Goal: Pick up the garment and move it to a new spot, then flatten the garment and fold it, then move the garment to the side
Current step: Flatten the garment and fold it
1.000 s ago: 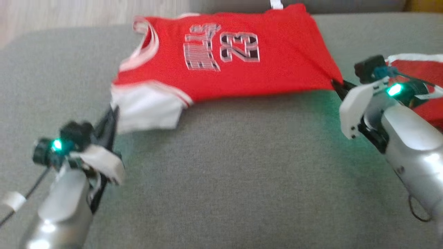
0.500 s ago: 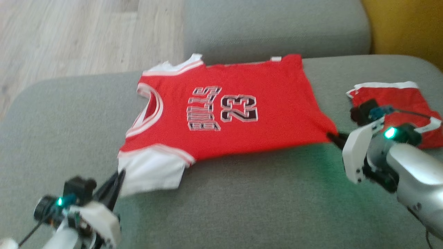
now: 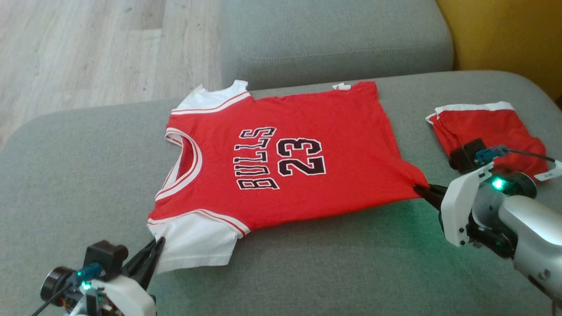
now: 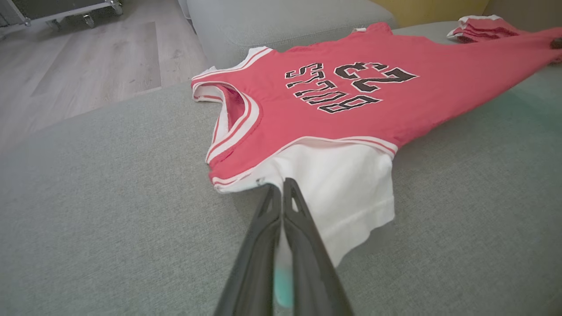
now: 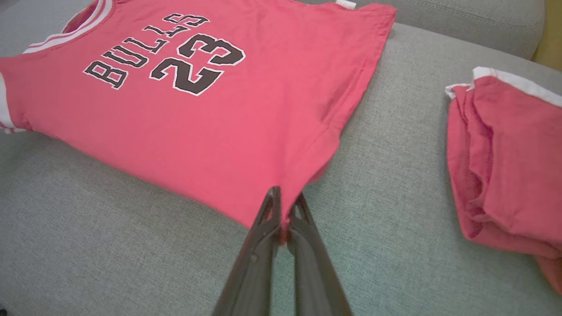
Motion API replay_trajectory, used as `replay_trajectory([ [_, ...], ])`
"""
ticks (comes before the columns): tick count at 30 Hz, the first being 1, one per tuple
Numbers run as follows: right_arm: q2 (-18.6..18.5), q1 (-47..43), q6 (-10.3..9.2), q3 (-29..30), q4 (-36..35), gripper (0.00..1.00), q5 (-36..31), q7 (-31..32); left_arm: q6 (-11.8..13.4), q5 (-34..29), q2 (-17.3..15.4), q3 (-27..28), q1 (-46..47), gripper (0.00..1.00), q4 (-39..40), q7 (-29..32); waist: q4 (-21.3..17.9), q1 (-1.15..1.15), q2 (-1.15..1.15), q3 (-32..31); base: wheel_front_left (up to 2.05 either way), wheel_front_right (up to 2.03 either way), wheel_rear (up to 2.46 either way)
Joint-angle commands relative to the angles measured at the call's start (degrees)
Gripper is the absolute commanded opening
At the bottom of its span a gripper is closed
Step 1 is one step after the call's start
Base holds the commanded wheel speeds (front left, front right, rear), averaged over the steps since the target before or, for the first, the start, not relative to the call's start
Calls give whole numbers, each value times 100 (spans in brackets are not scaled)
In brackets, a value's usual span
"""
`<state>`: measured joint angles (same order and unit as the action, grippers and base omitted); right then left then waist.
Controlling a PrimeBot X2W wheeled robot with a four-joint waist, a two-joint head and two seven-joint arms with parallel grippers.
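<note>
Red garment [image 3: 307,193] lies flat between left gripper [image 3: 156,245] and right gripper [image 3: 420,189], both pinching its corners (folding not yet begun).

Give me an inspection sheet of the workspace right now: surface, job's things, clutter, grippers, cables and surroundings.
Surface: grey sofa seat, with a backrest cushion behind it.
Job's things: red Bulls 23 jersey spread flat, print up, neck toward the robot's left.
Clutter: folded red garment with white trim, lying apart to the jersey's right.
Grippers: left gripper shut on the white sleeve; right gripper shut on the hem corner.
Cables: dark cable runs from the right wrist camera across the folded garment; another cable by the left wrist.
Surroundings: pale wood floor beyond the sofa; yellow surface at far right.
</note>
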<state>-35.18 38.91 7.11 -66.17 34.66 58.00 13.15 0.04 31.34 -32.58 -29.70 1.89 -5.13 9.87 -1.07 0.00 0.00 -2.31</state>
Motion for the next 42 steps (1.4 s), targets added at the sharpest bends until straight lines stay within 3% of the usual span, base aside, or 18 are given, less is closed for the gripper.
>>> replay_trajectory([
  [1,-103,143,37,58,-74,0,48,-38,58,-9,-245,298,361,0,168,28,-2,0,0,61,0,0,0],
  [7,10,335,37,99,51,0,80,23,10,-54,-332,331,772,0,41,194,-4,0,0,306,0,0,0],
  [13,174,619,37,347,407,0,274,163,-214,-310,-438,237,1458,0,-218,268,16,0,0,658,0,0,0],
  [20,430,1079,37,460,877,0,329,358,-525,-683,-361,-31,2681,0,-1045,315,76,0,0,1141,0,0,0],
  [27,630,1480,37,284,1138,0,198,524,-724,-936,-187,-648,3704,0,-2025,283,63,0,0,1446,0,0,0],
  [39,894,2073,37,63,1523,0,77,476,-751,-712,107,-2006,5229,0,-3196,-4,39,0,0,1862,0,0,0],
  [40,908,2135,37,53,1570,9,33,396,-751,-692,152,-2078,5347,0,-3307,-44,40,0,0,1897,0,0,0],
  [41,928,2182,37,52,1629,100,3,314,-751,-683,203,-2123,5460,60,-3436,-83,43,0,0,1927,0,0,0],
  [42,958,2222,37,64,1705,100,-12,242,-751,-678,264,-2134,5571,100,-3569,-148,45,0,0,1952,0,0,0],
])
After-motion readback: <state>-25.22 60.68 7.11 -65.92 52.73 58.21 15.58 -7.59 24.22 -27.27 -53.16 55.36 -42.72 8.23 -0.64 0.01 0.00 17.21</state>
